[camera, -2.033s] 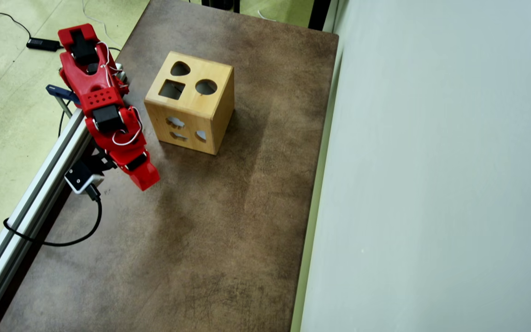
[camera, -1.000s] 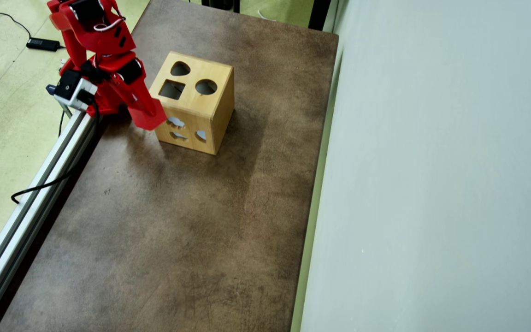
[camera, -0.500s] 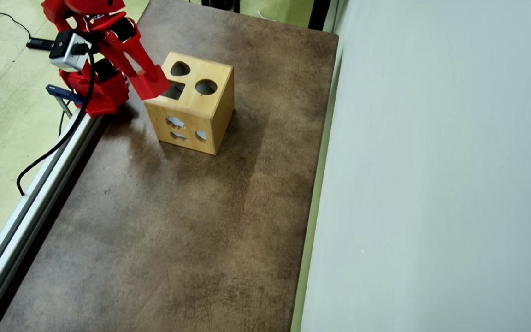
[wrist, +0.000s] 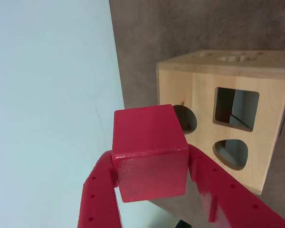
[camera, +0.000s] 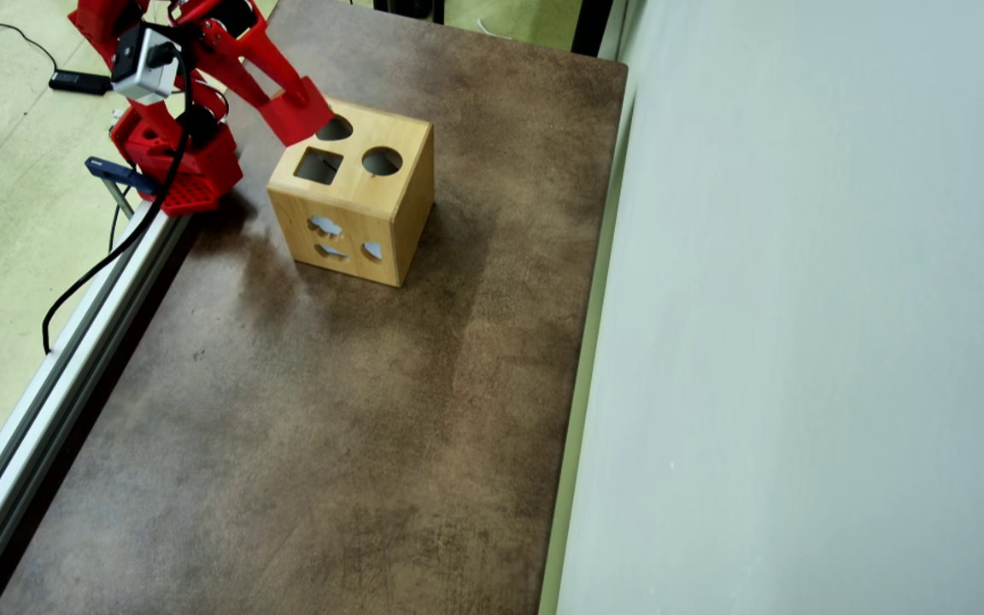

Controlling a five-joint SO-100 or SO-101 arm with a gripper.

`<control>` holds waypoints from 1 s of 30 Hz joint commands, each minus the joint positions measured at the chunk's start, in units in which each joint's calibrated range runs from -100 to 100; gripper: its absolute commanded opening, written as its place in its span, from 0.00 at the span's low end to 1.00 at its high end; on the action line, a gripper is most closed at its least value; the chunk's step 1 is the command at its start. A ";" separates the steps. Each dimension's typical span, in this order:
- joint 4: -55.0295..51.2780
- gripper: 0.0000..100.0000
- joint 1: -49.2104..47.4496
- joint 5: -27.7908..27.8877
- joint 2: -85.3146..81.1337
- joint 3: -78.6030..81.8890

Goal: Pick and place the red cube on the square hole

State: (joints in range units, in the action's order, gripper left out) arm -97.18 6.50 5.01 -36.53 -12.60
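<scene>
We saw the red cube (wrist: 149, 152), glossy and plain-faced, clamped between the jaws beside the wooden box (camera: 354, 190). Half a second before, the gripper (camera: 297, 113) covered the square hole (camera: 319, 166); it then hung over the box's far corner. Both views showed the cube.

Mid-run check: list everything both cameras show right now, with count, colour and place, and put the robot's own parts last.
red cube: one, glossy red, clamped between the hand's fingers, up beside the box.
wooden box: one, light wood, upper left of the table in the overhead view.
square hole: one, dark, in the box's top face, beside a round and a rounded-triangle cut-out.
table: one, mottled brown.
aluminium rail: one, silver, along the table's left edge.
black cable: one, hanging from the wrist camera.
hand: one, red, shut on the red cube.
</scene>
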 commanded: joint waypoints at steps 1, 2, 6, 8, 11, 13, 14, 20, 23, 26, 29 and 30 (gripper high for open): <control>-0.49 0.01 -2.79 -1.37 -1.22 -0.46; -0.49 0.01 -3.75 -1.71 -1.22 -0.46; -0.57 0.01 -6.58 -3.17 -0.54 -0.28; -0.57 0.01 -7.25 -3.76 -0.37 0.25; -0.57 0.01 -8.66 -4.30 -0.54 5.35; -0.57 0.01 -9.03 -4.35 -1.14 9.73; -0.57 0.01 -9.10 -4.35 -1.14 11.34; -0.57 0.01 -9.10 -4.40 -0.54 16.44; -0.49 0.01 -8.73 -4.35 -0.37 18.14; -0.49 0.01 -8.73 -4.35 -0.20 18.41; -0.49 0.01 -8.36 -4.30 0.73 20.38; -0.49 0.01 -8.29 -4.30 1.24 20.47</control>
State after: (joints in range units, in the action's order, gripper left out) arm -97.18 -2.26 0.81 -36.19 7.54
